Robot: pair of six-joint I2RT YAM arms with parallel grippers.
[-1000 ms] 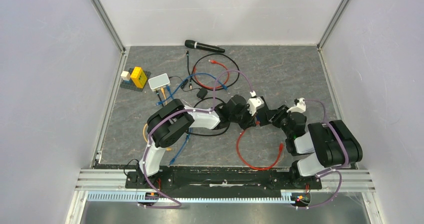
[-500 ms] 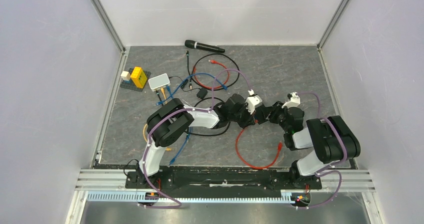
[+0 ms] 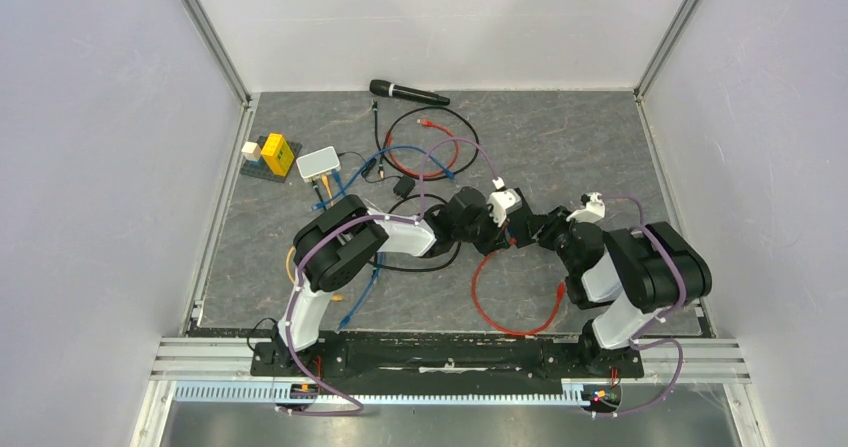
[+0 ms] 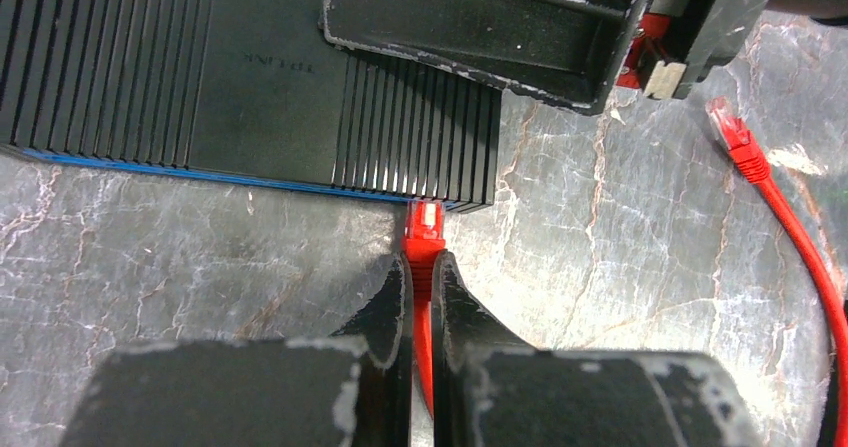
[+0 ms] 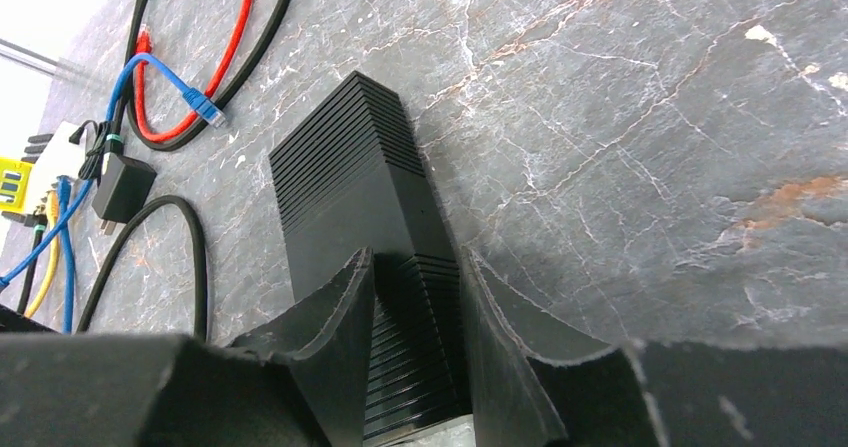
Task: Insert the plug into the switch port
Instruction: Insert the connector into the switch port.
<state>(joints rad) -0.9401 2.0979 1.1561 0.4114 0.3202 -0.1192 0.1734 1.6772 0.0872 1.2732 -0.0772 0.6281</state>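
At the switch's blue-edged side: I am holding the red plug [image 4: 424, 229] with its clear tip right up against the long edge of the black ribbed switch [image 4: 250, 77]. The port is hidden from me, so I cannot tell whether the tip is entering.
Left hand [image 4: 422, 267]: I am pinching it closed on the red boot just behind the plug head, the fingers nearly meeting.
Right hand [image 5: 415, 262]: I am clamping it across the switch's narrow ribbed body, bracing the box where it is held tilted up off the bench [image 4: 620, 217].
Plug, handling: I am judging it light, hard plastic, with a latch tab that could snap. Holding close behind the head is giving me the straightest push.
Red cable [image 3: 500, 317]: it is trailing in a loose loop over the bench toward the near edge. It is looking soft and springy and is probably tugging the head sideways, so I am not gripping further back.
Switch, handling: I am judging it light and rigid, and likely to slide under a push. The ribs are giving my right fingers purchase.
Risk: I am watching for a skewed entry that jams the plug.
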